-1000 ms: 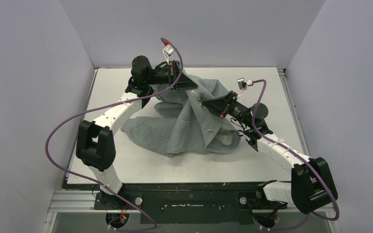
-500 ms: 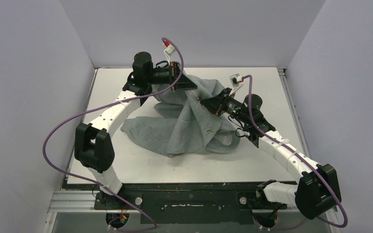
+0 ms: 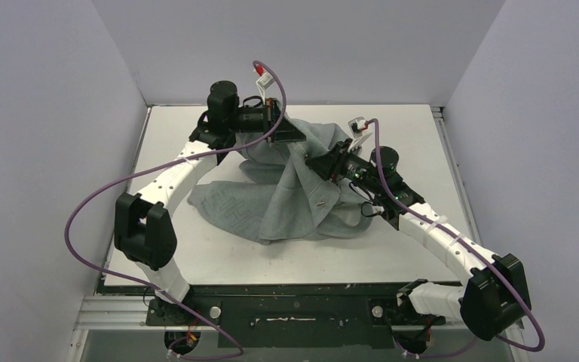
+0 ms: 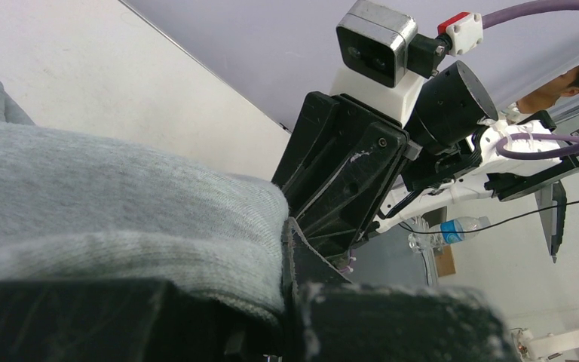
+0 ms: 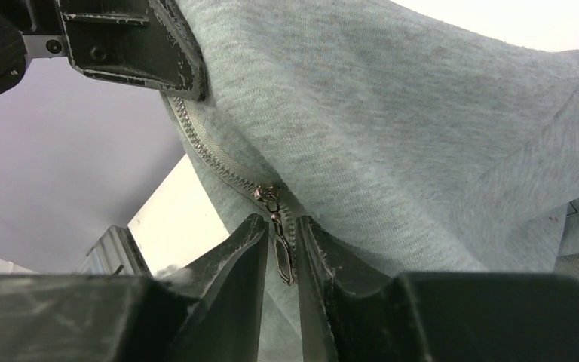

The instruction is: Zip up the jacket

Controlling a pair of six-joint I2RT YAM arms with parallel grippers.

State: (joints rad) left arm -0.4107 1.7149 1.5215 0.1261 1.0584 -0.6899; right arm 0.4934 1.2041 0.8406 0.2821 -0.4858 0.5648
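**Item 1. Jacket** (image 3: 294, 200): grey, heaped in the middle of the counter (image 3: 196, 260). Its far part is lifted between the two arms and the rest lies bunched on the surface.

**Item 2. Left jaws:** clamped on a fold of the jacket beside the zipper teeth (image 5: 211, 154), holding that edge raised.

**Item 3. Right jaws:** slightly apart. The zipper pull (image 5: 281, 245) hangs in the gap between the fingertips (image 5: 250, 245), and we judge it is not pinched. The slider (image 5: 268, 194) sits just above.

**Item 4. Risks, as we judge them:**
- The thin, dangling pull may swing out of the gap as the jaws close, so they would shut on nothing or on fabric.
- Loose cloth near the slider could be drawn in and jam it.
- If the left hold slips, the zipper line slackens and the slider would drag the jacket instead of travelling.

**Item 5. Containers:** we see none on the counter. The left wrist view shows a plastic bottle (image 4: 448, 230) beyond it, its contents too small to tell.
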